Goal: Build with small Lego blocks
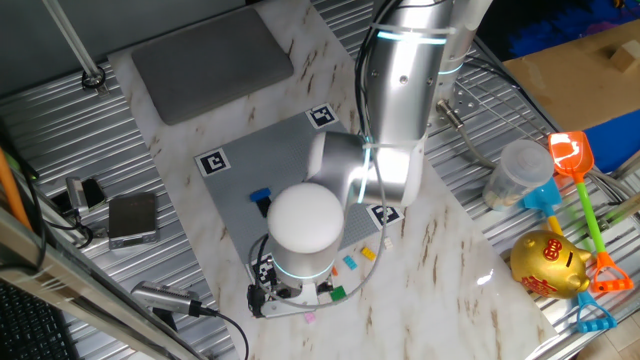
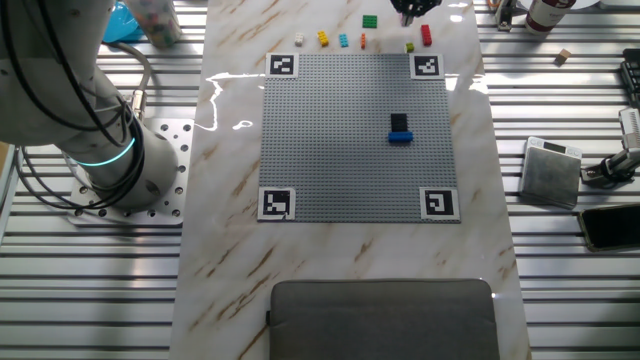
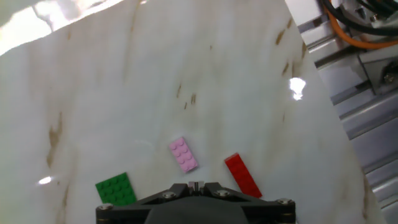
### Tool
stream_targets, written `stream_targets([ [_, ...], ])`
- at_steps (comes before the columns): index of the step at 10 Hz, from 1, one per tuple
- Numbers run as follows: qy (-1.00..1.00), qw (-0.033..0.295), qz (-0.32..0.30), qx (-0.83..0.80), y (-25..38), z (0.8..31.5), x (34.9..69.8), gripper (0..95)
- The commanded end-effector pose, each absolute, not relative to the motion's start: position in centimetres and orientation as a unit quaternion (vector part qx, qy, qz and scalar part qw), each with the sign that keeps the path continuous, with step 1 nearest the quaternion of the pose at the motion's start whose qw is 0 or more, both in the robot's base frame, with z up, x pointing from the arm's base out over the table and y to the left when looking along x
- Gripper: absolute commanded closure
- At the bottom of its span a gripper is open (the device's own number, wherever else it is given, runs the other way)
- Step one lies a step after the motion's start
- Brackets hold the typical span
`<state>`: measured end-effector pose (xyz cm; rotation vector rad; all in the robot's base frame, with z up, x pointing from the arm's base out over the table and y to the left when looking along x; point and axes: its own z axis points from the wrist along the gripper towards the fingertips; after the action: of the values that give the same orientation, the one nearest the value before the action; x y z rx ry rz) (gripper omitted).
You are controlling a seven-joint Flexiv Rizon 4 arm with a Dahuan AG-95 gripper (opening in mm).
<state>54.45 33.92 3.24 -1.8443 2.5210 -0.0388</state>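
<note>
The hand view looks down on three small Lego blocks lying on the marble: a pink one (image 3: 184, 154), a red one (image 3: 242, 175) and a green plate (image 3: 115, 188). My gripper (image 3: 196, 185) hovers over them at the frame's bottom edge, fingers together with nothing between them. In the other fixed view the gripper (image 2: 410, 9) is past the far edge of the grey baseplate (image 2: 340, 150), above a row of loose blocks: white (image 2: 299, 40), yellow (image 2: 323, 39), light blue (image 2: 343, 40), orange (image 2: 363, 41), green (image 2: 370, 21), red (image 2: 426, 35). A black block sits against a blue one (image 2: 400, 130) on the plate.
A grey flat pad (image 2: 380, 315) lies at the near end of the table. The robot base (image 2: 105, 150) stands left of the plate. Small devices (image 2: 550, 170) rest on the ribbed metal at the right. Toys and a gold piggy bank (image 1: 548, 265) sit beside the marble.
</note>
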Motion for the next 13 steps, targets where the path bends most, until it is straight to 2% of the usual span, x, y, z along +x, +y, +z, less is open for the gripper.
stream_targets([
  [1, 0.793, 0.027, -0.037, -0.607, 33.8, 3.1, 54.5, 95.0],
  [13, 0.793, 0.034, -0.042, -0.607, 33.2, 2.5, 56.6, 95.0],
])
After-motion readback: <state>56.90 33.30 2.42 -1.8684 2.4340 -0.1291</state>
